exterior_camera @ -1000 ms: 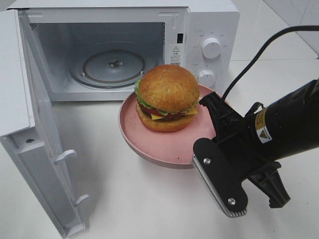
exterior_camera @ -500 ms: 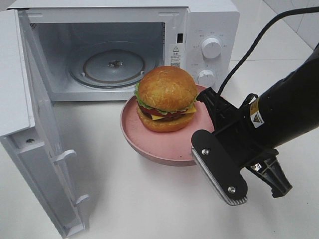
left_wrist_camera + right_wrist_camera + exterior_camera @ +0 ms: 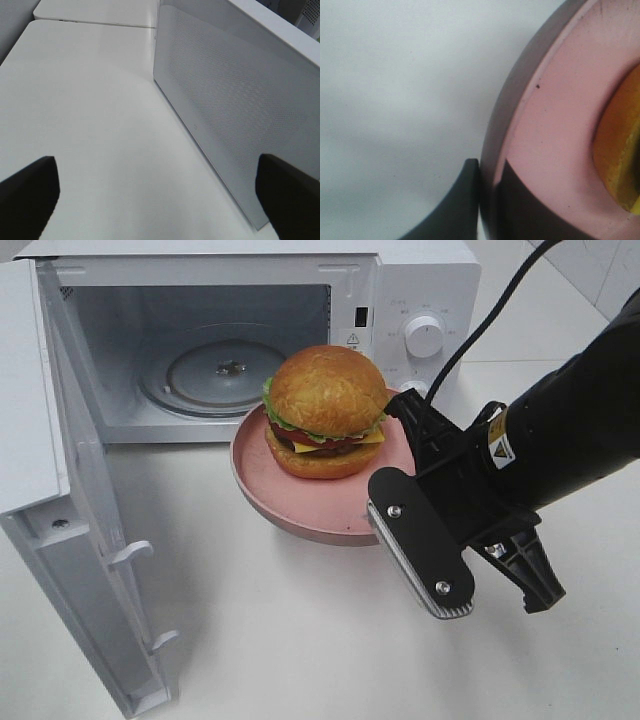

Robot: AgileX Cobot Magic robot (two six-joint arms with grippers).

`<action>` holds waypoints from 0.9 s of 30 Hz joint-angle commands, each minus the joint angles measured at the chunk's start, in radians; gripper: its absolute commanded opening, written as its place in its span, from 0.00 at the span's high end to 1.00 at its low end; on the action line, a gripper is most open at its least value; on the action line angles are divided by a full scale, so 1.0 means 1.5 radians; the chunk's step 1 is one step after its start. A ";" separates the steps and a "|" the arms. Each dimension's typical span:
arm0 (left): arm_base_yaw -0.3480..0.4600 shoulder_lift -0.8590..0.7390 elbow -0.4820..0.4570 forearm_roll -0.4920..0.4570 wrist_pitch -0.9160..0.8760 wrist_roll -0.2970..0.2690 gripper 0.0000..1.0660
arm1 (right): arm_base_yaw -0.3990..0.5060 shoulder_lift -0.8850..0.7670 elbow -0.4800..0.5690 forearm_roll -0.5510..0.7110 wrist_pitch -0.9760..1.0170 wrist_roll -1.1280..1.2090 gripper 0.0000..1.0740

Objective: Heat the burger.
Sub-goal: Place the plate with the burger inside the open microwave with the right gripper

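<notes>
Right hand [image 3: 487, 197] nearly closed, gripping plate [image 3: 300, 508] rim (burger [image 3: 325, 410] aboard)

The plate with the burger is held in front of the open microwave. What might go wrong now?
The right gripper pinches the pink plate at one rim spot only; if it tilts, the tall burger may slide off.
The plate's far edge is near the microwave opening's lower lip and could bump it going in.

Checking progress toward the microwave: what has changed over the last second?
The right hand, clamped on the rim of the pink plate, moved the plate and burger left, closer to the open microwave. The microwave and its door stayed put.
</notes>
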 commanded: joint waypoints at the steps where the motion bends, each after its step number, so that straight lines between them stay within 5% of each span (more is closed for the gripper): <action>1: 0.001 -0.005 0.001 -0.005 0.001 -0.004 0.06 | -0.003 -0.007 -0.010 -0.006 -0.051 0.007 1.00; 12: 0.001 -0.005 0.001 -0.005 0.001 -0.004 0.06 | -0.001 0.026 -0.027 -0.007 -0.075 0.033 1.00; 27: 0.001 -0.005 0.001 -0.005 0.001 -0.004 0.06 | 0.030 0.132 -0.142 -0.003 -0.045 0.083 1.00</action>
